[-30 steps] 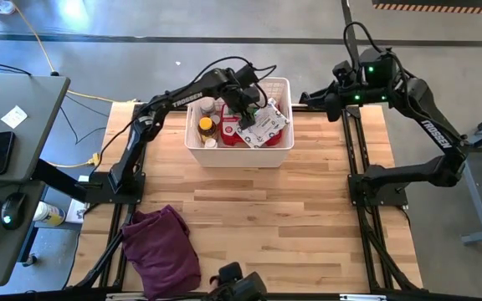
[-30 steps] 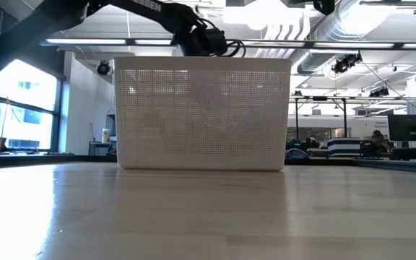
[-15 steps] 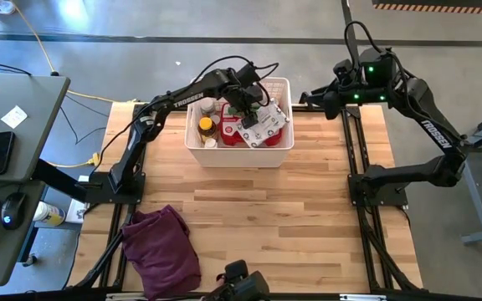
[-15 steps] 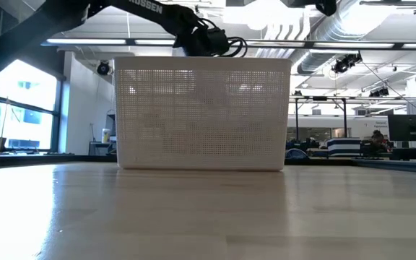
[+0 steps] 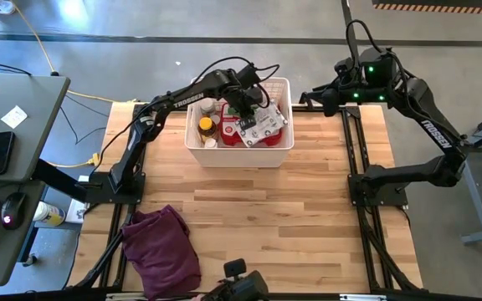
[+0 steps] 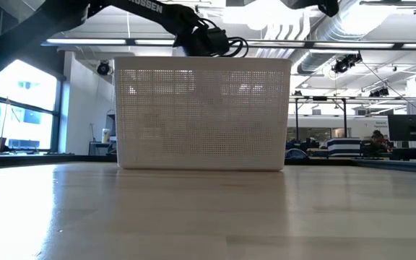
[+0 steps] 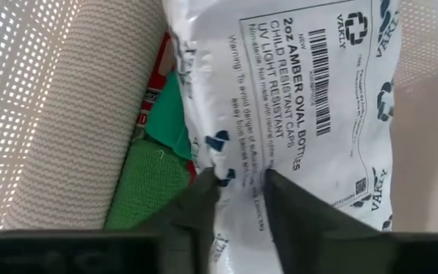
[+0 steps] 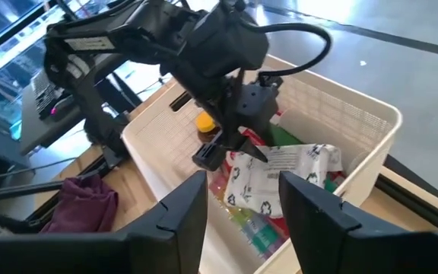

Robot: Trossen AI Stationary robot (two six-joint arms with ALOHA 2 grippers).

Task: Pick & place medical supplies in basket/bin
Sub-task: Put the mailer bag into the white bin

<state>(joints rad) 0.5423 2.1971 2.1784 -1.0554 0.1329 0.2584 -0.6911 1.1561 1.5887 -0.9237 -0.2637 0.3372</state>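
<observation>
The white basket [image 5: 239, 155] stands at the table's far middle and fills the middle of the low view [image 6: 201, 115]. It holds a red case [image 5: 230, 134], small bottles [image 5: 207, 125], a green roll [image 7: 147, 183] and, on top, a white printed pack [image 5: 265, 125]. My left gripper [image 5: 246, 113] reaches down into the basket from the left and is closing on that pack [image 7: 303, 106]. My right gripper [image 5: 323, 99] hangs high over the far right corner, open with nothing between its fingers [image 8: 238, 221]. My left gripper is closing its two fingers over the white pack's flat wrapper [image 7: 242, 179], near one end of the pack. The fingers [image 8: 213, 156] come slanting down from above. The pack lies on the other supplies in the basket, tilted.
A dark purple cloth [image 5: 161, 247] lies crumpled at the near left corner. The middle and right of the wooden table [image 5: 308, 217] are bare. A desk with a phone and mouse [image 5: 7, 159] stands beyond the table's left edge.
My left gripper has stayed over the basket and begun to close on the white pack. The pack has shifted a little toward the basket's left and its wrapper is still flat under the fingers.
</observation>
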